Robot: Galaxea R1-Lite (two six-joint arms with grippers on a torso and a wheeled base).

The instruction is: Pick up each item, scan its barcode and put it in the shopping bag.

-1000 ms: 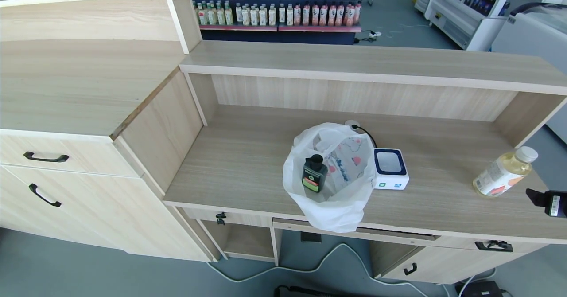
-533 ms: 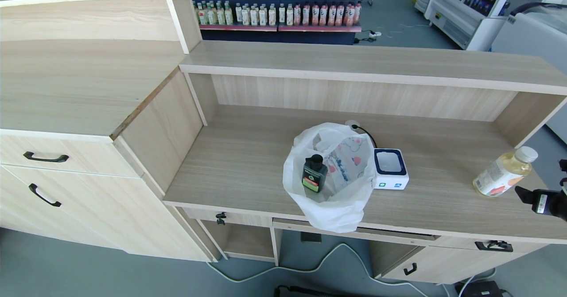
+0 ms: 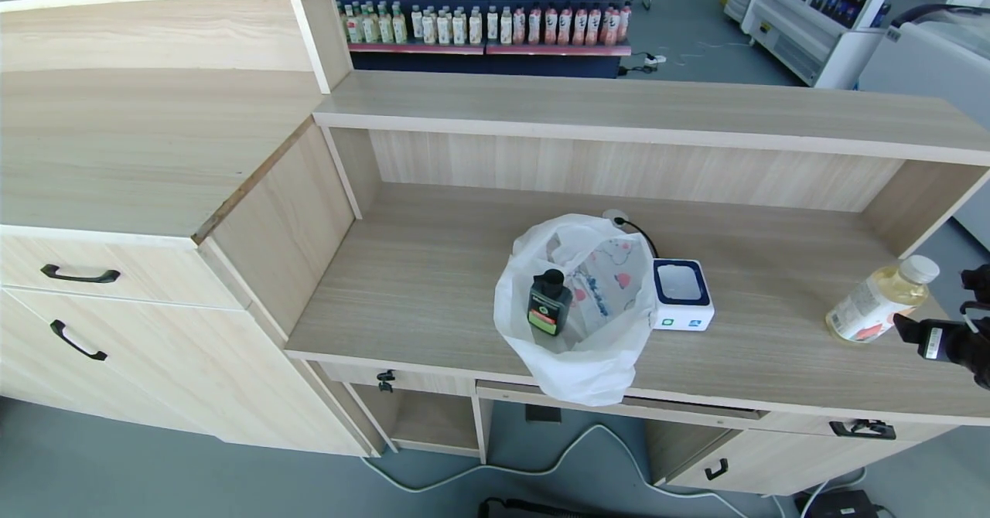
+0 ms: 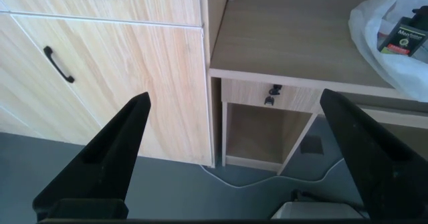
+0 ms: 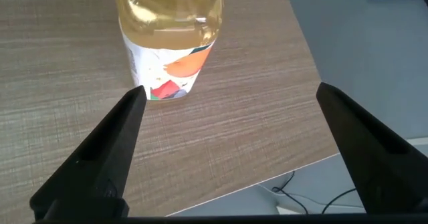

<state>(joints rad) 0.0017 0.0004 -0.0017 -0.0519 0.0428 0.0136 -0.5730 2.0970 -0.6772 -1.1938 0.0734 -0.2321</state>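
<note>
Clear plastic bottle of pale yellow drink w/ white cap and orange-patterned label (image 3: 878, 301) stands on its base at far right of head view, on light wood counter (image 3: 433, 294), well apart from the rest. Right gripper (image 5: 231, 154) sits just beside it at right edge, fingers spread wide, nothing btw them. Bottle is ahead of the gap, not yet inside, prob. lined up for a side grasp.

White plastic shopping bag (image 3: 576, 332) at ctr, mouth gaping upward so items drop in. Black bottle w/ green-red label (image 3: 548, 301) already inside.

Small white scanner box w/ dark blue rim (image 3: 682, 295) just right of bag, window up, so a barcode must face down.

Left gripper (image 4: 231, 157) also spread, empty, held high, facing cabinet drawers (image 4: 100, 43), prob. parked out of the way.
</note>
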